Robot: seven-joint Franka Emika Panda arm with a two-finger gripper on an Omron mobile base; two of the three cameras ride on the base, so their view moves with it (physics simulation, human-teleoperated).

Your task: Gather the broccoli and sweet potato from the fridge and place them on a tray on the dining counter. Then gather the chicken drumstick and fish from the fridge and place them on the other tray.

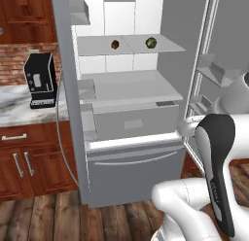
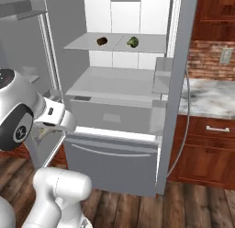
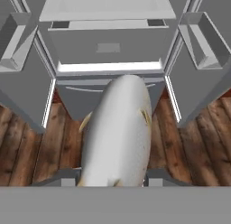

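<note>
While the fridge (image 1: 131, 138) stood open, the gripper (image 3: 115, 180) held the fish (image 3: 118, 133), its fingers clamped partway on the body near one end; it looked smooth, likely slippery, tapering and rather limp, so a hold nearer mid-body seemed safer; broccoli (image 1: 151, 42) and sweet potato (image 1: 115, 44) sat on the upper shelf (image 1: 131, 48).

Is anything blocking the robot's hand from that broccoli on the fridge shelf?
Nothing stands in front of the broccoli: the fridge is open and the sweet potato lies beside it. But the gripper is shut on a fish, so its jaws are full.
</note>
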